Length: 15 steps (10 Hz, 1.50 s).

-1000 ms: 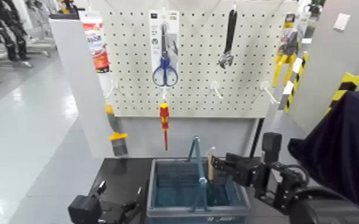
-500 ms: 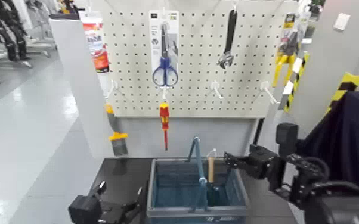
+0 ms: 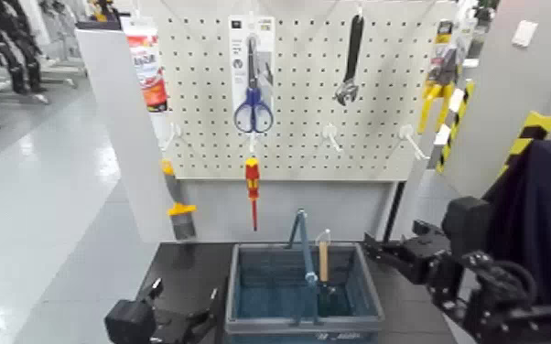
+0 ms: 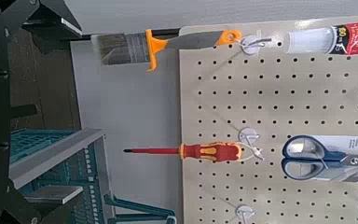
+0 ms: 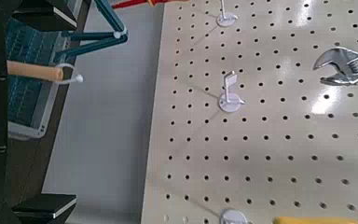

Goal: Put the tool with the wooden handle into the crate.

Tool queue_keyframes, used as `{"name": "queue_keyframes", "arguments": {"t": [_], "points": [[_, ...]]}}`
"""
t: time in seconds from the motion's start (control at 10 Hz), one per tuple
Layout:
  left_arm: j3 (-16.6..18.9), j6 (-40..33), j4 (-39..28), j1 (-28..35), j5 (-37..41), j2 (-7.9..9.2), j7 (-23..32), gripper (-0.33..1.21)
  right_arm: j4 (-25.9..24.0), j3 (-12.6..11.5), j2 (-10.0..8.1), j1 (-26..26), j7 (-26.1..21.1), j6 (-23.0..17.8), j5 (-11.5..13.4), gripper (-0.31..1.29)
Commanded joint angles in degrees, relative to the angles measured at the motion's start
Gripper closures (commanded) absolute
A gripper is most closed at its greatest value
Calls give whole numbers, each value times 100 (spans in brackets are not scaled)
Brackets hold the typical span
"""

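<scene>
The trowel stands in the blue-grey crate (image 3: 243, 302), its tan wooden handle (image 3: 323, 260) pointing up beside the bail handle (image 3: 303, 256) and its dark green blade (image 3: 328, 296) down inside. My right gripper (image 3: 372, 247) is open and empty, just right of the crate's right rim and apart from the trowel. In the right wrist view the trowel's handle (image 5: 33, 70) lies over the crate (image 5: 23, 117), between the spread fingers (image 5: 48, 14). My left gripper (image 3: 186, 293) rests open and low on the table, left of the crate.
The crate sits on a black table (image 3: 183, 261). Behind it a pegboard holds scissors (image 3: 253, 110), a wrench (image 3: 351, 55), a red-and-yellow screwdriver (image 3: 253, 183) and a grey-and-orange-handled paintbrush (image 3: 177, 197). A dark cloth (image 3: 545, 229) hangs at the right.
My right gripper let go of the trowel and drew back to the right, away from the crate. The trowel stays standing in the crate. The left arm has not moved.
</scene>
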Motion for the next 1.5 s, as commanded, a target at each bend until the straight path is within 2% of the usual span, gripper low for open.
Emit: {"name": "queue_keyframes", "arguments": {"t": [0.1,0.3,0.4,0.6,0.8,0.9,1.1,1.2,1.5], "points": [[9,2,0,-9,4,4,-9,13,-447,25,197,744,-698,-651,352,3],[9,10,0,-9,4,12,-17,13,-552,113,312,1227,-1216,-1223,546,4],[0,10,0,-9,4,30,-26,13,-596,122,373,1421,-1322,-1310,590,5],[0,37,0,-17,13,74,-26,13,-596,104,496,1746,-1357,-1504,836,5],[0,63,-26,-17,4,83,-26,13,-491,43,690,2036,-1366,-1882,1091,6],[0,63,-26,-17,13,74,-26,13,-333,43,760,2177,-1375,-2242,1161,6],[35,46,-26,-9,13,56,-26,13,-236,52,848,2502,-1506,-2559,1196,7],[35,46,-26,0,4,48,-26,13,-245,60,830,2616,-1524,-2611,1196,8],[88,28,-26,44,-5,-5,-26,13,-227,60,839,2853,-1506,-2822,1047,10]]}}
